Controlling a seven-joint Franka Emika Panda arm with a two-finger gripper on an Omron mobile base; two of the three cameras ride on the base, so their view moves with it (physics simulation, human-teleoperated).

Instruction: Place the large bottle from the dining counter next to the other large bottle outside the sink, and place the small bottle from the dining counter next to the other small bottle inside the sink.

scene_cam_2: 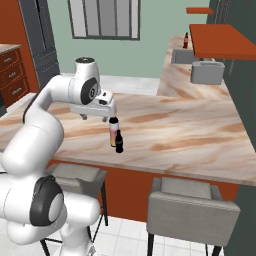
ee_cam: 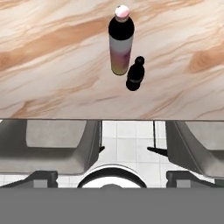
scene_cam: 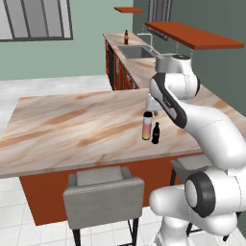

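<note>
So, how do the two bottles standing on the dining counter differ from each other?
The large bottle is taller, with a pale cap and a pink-to-yellow body; the small bottle is shorter and all black, with a narrow neck. Both stand upright, close together, near the dining counter's front edge.

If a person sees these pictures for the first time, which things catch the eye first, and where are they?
First comes the robot's gripper, hanging open just above two bottles near the front edge of the dining counter. The large bottle, pink above and yellow-orange below, stands upright with the small bottle, all black, close beside it. Far behind, the other large bottle, dark with a red label, stands on the worktop next to the sink.
</note>
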